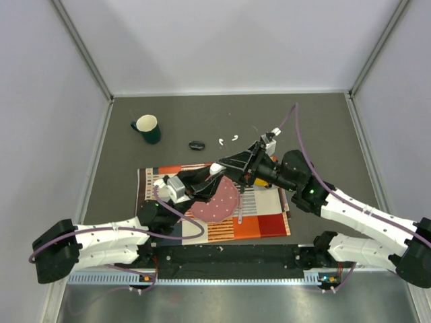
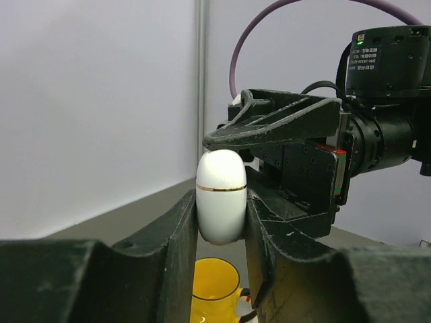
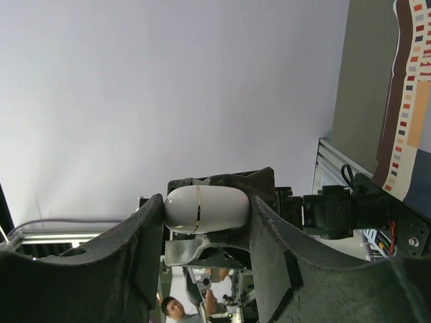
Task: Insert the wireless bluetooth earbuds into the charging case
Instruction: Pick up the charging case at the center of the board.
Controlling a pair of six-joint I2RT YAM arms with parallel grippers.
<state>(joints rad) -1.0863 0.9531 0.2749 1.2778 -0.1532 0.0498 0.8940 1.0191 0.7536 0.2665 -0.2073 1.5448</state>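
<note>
The charging case (image 1: 215,167), a white rounded box with a thin gold seam, is held in the air above the mat. My left gripper (image 2: 221,219) is shut on its lower sides (image 2: 221,198). My right gripper (image 3: 205,219) is shut on the case (image 3: 205,207) end to end, and one of its black fingers (image 2: 276,124) lies over the case's top. The case is closed. Both grippers meet at the centre of the top view, the left (image 1: 207,173) and the right (image 1: 227,165). The two white earbuds (image 1: 221,141) (image 1: 234,137) lie on the grey table behind them.
A black oval object (image 1: 196,145) lies left of the earbuds. A dark green mug (image 1: 147,128) stands at the back left. A pink plate (image 1: 217,200) sits on the striped mat (image 1: 259,219). A yellow mug (image 2: 214,291) stands below the right gripper.
</note>
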